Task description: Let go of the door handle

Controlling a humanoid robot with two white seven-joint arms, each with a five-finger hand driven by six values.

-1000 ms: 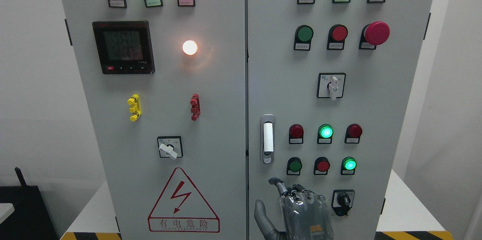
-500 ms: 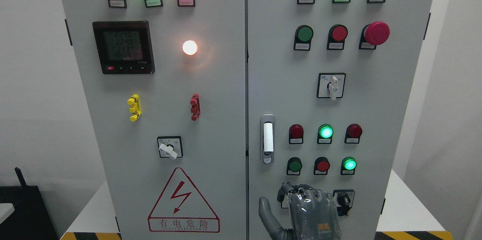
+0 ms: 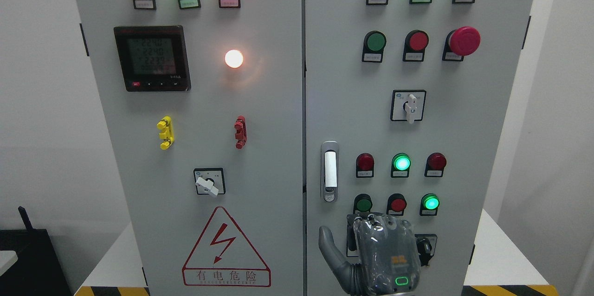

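The silver door handle (image 3: 330, 171) with its white lever stands upright in its recess on the left edge of the right cabinet door (image 3: 343, 101). Nothing touches it. My right hand (image 3: 377, 240) comes up from the bottom edge, below and right of the handle. Its back faces the camera, the fingers (image 3: 364, 218) are curled in at the top, and the thumb (image 3: 327, 242) sticks out to the left. It holds nothing. It hides part of a black rotary switch (image 3: 424, 245). The left arm does not show.
Both grey cabinet doors are closed. Lamps and push buttons (image 3: 398, 203) sit just above my hand, with a selector switch (image 3: 409, 106) higher up. The left door carries a meter (image 3: 152, 58), a switch (image 3: 209, 182) and a red warning triangle (image 3: 225, 249).
My right hand has risen and shifted a little right below the handle. Its fingers have curled from partly stretched to folded in.
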